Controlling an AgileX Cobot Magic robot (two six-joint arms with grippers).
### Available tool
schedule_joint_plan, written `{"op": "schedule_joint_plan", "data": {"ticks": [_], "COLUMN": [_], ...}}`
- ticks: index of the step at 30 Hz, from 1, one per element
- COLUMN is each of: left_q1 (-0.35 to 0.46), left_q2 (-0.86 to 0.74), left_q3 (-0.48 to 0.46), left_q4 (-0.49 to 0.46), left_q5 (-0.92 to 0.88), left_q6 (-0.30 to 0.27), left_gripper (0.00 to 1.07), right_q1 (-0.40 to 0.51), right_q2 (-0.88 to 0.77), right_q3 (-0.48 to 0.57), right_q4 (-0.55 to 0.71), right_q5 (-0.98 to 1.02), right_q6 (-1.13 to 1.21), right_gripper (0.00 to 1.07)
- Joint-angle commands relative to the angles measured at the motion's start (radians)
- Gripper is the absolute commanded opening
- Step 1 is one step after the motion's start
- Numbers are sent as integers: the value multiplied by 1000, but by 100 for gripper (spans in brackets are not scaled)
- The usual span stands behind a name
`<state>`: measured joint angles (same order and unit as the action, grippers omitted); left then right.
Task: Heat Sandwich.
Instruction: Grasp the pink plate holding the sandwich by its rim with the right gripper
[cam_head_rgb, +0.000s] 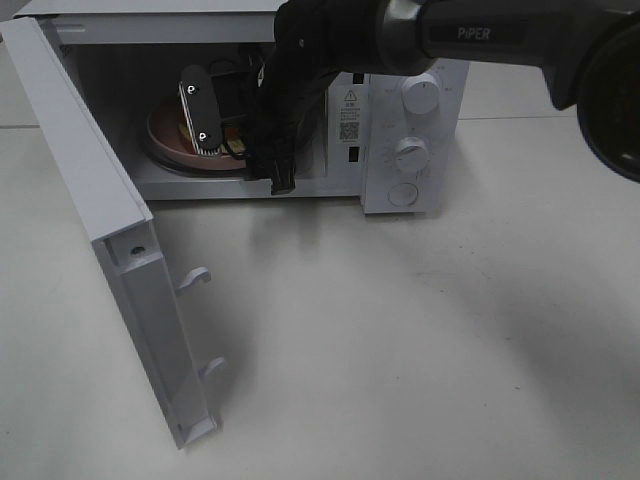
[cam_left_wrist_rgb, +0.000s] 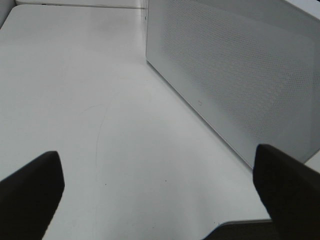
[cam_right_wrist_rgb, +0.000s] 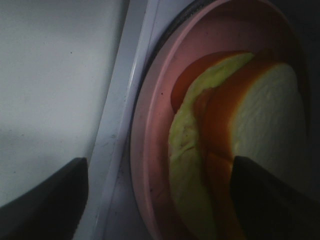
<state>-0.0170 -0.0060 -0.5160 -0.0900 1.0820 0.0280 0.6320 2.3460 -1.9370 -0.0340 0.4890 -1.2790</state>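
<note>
The sandwich lies on a round pink plate inside the open microwave. It shows white bread, a tan crust, pale green lettuce and red filling. My right gripper reaches into the cavity, open, with one finger over the door sill and the other over the sandwich; the plate's rim lies between them. In the exterior high view the right gripper and its arm hide most of the plate and the sandwich. My left gripper is open and empty over the table, beside the microwave's open door.
The microwave door stands swung out to the left, its two latch hooks pointing to the right. Two knobs and a button sit on the control panel at the right. White tabletop spreads in front.
</note>
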Motion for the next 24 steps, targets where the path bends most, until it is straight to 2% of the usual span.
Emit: {"op": "schedule_joint_plan", "data": {"ticks": [1,6,24], "left_q1": [1,1,1], "left_q2": [-6,-6,-6], "left_q3": [3,3,3], "left_q4": [-9,-9,-9], "left_q5": [-13,-13,-13], "left_q6": [1,1,1], "left_gripper": [97,97,97], "right_q1": [-2,-2,12], "right_q2": [17,69,100], "right_q3": [-33,-93,-102], "right_q4": [-7,-7,-1], "right_q5": [11,12,19], "right_q6": [19,58,67], "right_gripper": [76,76,76]}}
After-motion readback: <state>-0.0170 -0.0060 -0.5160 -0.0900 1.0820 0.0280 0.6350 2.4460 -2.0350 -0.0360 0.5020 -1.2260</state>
